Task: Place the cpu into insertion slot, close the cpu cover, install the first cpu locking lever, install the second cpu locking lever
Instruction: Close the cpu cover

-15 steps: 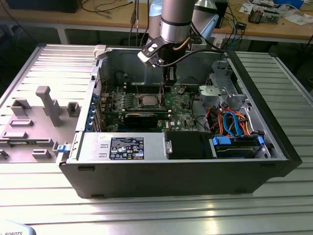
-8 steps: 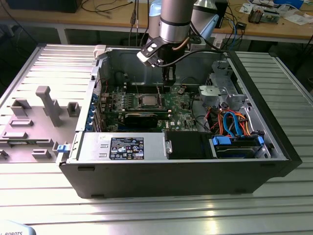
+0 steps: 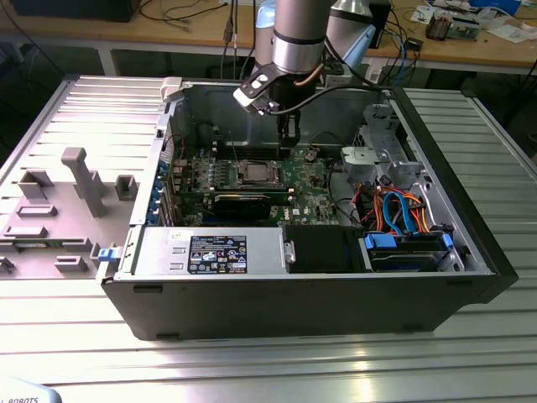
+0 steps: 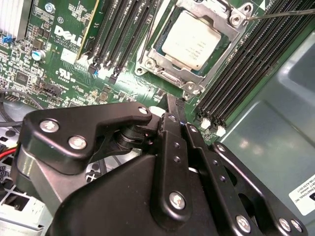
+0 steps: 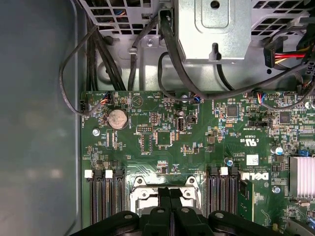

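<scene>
Open case (image 3: 252,302) on a ribbed metal table (image 3: 252,369), green board (image 3: 319,180) exposed inside. Along the near wall, a grey box (image 3: 159,252) with a label. At the exterior view's right, a bundle of blue and orange wires (image 3: 403,210). On the exterior view's left, a grey fixture (image 3: 50,227) with upright blocks, well apart from the work.

Cpu (image 4: 191,40) seated in the slot (image 4: 189,87) near the middle of the board, dull silver top facing up. Cover (image 4: 170,76) down flat around it, square window framing the top. Rows of black memory slots (image 4: 246,64) on two sides. Thin metal lever (image 4: 280,13) stretching from one slot corner out across those rows; latched or free, impossible to tell.

Arm (image 3: 298,34) overhead, claw (image 3: 290,144) pointing straight down into the case, just beside the slot toward the exterior view's right. Narrow stance: fingers (image 5: 164,201) pressed side by side in the first wrist view, no gap, nothing gripped. In the second wrist view, tip close to another slot corner; touching or just clear, impossible to tell. In the first wrist view, silver slot rim peeking out on either side of the fingers, with a coin cell (image 5: 117,119) farther along the board, black cables (image 5: 172,59) looping over its edge, and a perforated drive cage (image 5: 211,29) beyond.
</scene>
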### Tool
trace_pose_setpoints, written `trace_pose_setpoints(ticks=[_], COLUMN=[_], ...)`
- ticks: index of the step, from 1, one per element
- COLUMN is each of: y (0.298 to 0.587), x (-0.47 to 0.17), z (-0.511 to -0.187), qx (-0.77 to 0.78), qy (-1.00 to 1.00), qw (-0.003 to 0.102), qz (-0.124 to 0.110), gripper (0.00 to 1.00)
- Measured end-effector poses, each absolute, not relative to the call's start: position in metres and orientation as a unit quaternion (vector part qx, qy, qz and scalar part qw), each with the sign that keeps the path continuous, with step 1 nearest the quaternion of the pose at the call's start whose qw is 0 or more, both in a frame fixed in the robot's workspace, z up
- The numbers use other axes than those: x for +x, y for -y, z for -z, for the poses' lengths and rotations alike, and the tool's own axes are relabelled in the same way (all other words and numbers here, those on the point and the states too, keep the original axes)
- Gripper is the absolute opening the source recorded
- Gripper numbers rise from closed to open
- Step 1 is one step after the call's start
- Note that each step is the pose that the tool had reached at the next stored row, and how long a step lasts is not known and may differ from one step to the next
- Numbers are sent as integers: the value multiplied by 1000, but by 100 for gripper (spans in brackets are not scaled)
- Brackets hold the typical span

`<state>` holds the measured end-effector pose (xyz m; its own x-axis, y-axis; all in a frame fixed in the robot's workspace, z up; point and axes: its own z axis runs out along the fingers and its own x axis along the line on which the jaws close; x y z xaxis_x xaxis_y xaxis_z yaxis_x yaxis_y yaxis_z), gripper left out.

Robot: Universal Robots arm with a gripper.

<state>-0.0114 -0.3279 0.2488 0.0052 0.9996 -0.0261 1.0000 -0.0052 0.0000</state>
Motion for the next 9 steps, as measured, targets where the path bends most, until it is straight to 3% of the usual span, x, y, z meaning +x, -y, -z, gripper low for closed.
trace_pose_setpoints(ticks=[9], y=[328], x=[-13], z=[-249], qx=[709], qy=[-705], qw=[9], qz=[9], gripper=[11])
